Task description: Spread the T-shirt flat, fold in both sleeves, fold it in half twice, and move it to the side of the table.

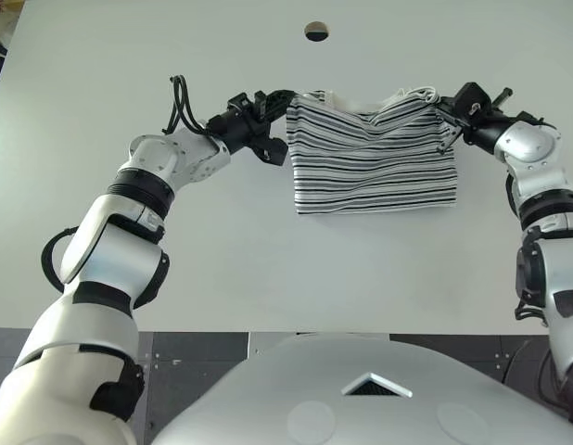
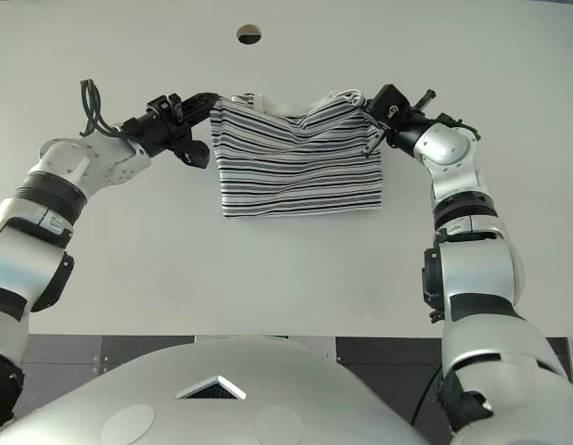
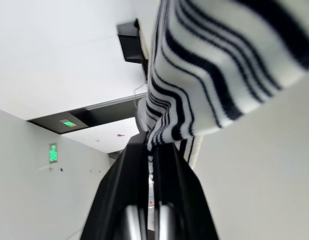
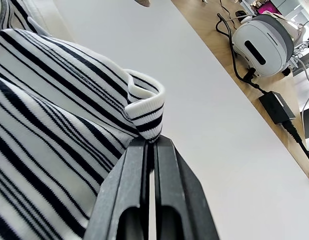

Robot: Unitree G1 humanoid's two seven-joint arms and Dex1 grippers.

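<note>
The black-and-white striped T-shirt (image 1: 370, 158) hangs folded above the white table (image 1: 268, 269), stretched between both arms, its lower edge near the tabletop. My left gripper (image 1: 285, 97) is shut on the shirt's upper left corner; the left wrist view shows the striped cloth (image 3: 194, 85) pinched between the black fingers (image 3: 129, 200). My right gripper (image 1: 441, 113) is shut on the upper right corner, where the ribbed hem (image 4: 147, 112) sits clamped in the fingers (image 4: 167, 190). The top edge sags in the middle between the two grips.
A round hole (image 1: 316, 31) lies in the table beyond the shirt. In the right wrist view a white device (image 4: 264, 37) and a black power brick (image 4: 274, 107) sit on a wooden desk past the table's edge. Bare tabletop spreads on both sides.
</note>
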